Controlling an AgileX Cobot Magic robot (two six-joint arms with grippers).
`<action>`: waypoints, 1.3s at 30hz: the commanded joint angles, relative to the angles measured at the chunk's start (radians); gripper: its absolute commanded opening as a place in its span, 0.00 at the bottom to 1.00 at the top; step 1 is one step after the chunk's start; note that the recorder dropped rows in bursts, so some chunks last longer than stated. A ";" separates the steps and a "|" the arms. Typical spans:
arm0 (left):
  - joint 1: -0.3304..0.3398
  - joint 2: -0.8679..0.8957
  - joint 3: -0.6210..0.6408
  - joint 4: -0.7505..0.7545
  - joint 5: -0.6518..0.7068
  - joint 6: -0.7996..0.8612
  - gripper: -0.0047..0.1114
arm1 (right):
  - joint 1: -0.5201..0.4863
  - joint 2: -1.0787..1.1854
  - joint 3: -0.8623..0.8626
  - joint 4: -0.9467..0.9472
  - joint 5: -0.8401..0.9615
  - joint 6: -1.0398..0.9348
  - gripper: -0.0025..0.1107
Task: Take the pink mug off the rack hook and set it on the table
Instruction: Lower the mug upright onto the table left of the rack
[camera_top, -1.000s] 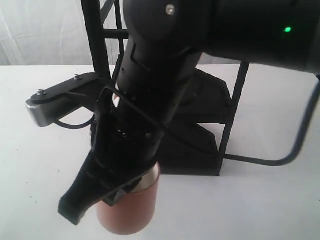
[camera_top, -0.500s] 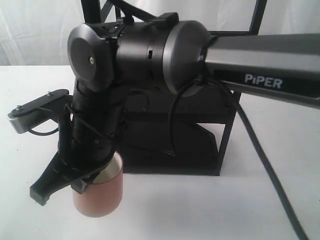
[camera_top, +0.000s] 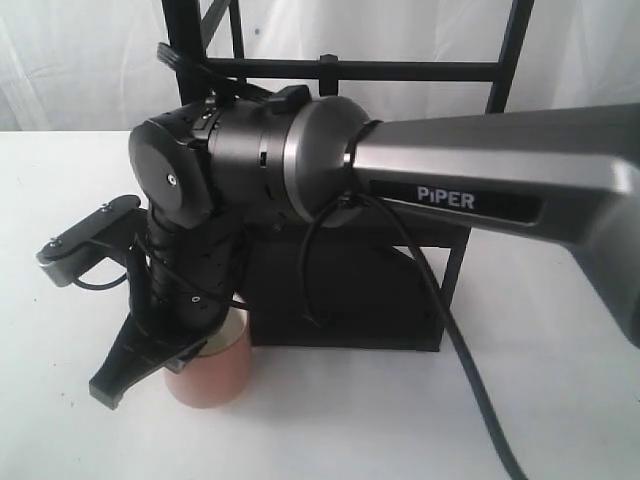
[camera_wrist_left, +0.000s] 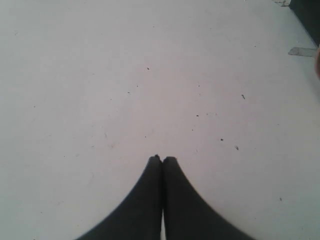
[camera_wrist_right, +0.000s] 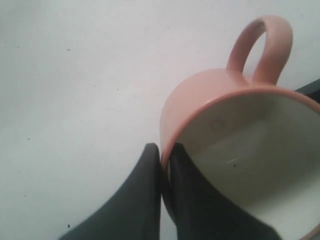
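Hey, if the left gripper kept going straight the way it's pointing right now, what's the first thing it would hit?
Most likely the bare white table. The left gripper, shut, points at open tabletop with nothing in between in its wrist view, though how far off that is remains unclear.

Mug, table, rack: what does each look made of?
Mug: likely ceramic, with a matte salmon-pink outside, a smoother cream inside and a thick rounded rim. Table: a plain matte white surface with small dark specks; it could be laminate or painted board, cannot tell which. Rack: seems metal, with thin straight black bars that look painted or coated.
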 joint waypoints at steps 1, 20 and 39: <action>-0.007 -0.003 0.004 -0.004 0.015 0.001 0.04 | -0.006 -0.007 -0.005 -0.009 -0.051 -0.003 0.02; -0.007 -0.003 0.004 -0.004 0.015 0.001 0.04 | -0.006 0.004 -0.004 0.011 0.019 -0.003 0.02; -0.007 -0.003 0.004 -0.004 0.015 0.001 0.04 | -0.006 0.011 -0.004 0.017 0.023 -0.003 0.02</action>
